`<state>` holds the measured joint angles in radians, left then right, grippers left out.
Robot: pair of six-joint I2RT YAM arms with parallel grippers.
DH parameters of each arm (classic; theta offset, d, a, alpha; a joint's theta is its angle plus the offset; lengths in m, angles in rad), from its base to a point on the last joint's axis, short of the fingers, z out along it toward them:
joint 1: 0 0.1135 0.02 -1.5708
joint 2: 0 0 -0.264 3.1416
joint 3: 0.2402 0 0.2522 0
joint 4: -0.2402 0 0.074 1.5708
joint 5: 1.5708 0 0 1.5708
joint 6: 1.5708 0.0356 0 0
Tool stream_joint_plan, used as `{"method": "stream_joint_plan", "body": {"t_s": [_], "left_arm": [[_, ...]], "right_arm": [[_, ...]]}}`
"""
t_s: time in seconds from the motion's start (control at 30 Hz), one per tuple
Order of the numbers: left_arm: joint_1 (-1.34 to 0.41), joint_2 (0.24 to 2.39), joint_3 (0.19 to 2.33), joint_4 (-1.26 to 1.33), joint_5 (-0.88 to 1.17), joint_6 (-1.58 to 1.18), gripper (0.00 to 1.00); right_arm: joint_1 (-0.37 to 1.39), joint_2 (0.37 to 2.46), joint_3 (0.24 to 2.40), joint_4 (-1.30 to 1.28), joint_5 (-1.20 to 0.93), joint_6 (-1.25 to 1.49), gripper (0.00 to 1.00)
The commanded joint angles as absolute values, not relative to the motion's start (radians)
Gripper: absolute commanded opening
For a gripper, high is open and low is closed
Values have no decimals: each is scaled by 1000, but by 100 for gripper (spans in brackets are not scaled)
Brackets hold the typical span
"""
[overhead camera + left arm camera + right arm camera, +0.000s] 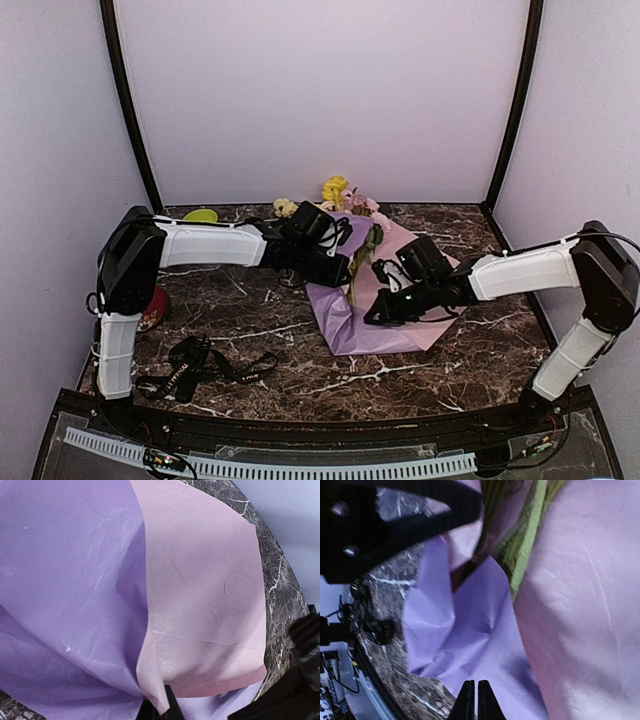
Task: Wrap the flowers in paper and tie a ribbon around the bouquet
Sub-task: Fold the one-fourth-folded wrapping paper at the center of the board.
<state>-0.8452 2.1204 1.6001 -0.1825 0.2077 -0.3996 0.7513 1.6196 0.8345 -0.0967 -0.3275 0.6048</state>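
Where your two arms meet over the middle of the tabletop (290, 345), the paper (385, 325) lies partly folded, lilac on one face and pinkish on the other, with the flowers (338, 190) laid on it. Their blooms stick out past the paper's far edge toward the back wall. The green stems (529, 535) run down along the fold, between the two grippers.

Your left gripper (158, 709) is closed. In its wrist view a pinched corner of the paper disappears between its fingertips, so you hold that flap raised, the pink layer overlapping the lilac one.

Your right gripper (472, 701) is also closed, its fingertips pressed together just over the lilac sheet near the stems. You cannot tell from its wrist view whether any paper is caught between them.

The ribbon (215, 365) lies loose on the tabletop near the left arm's base, well apart from the paper and touched by neither gripper. A green bowl (201, 215) sits at the far left, behind the left arm.
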Motion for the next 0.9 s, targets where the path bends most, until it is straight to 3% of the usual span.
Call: {"method": "stream_joint_plan", "body": {"t_s": [0.0, 0.3, 0.47, 0.53, 0.7, 0.87], "left_arm": [[-848, 2124, 1629, -205, 197, -381, 0], [-848, 2126, 1632, -208, 191, -371, 0], [-848, 2126, 1632, -208, 190, -368, 0], [-848, 2128, 1632, -208, 189, -367, 0], [-848, 2127, 1632, -212, 190, -366, 0], [-848, 2126, 1635, -219, 187, -358, 0]], "right_arm": [[746, 1554, 827, 8, -362, 651, 9], [749, 1641, 863, 86, -449, 707, 45], [753, 1689, 892, 93, -496, 699, 55], [759, 1707, 911, 94, -510, 692, 53], [761, 1734, 924, 118, -521, 702, 35], [759, 1740, 934, 81, -488, 697, 9]]}}
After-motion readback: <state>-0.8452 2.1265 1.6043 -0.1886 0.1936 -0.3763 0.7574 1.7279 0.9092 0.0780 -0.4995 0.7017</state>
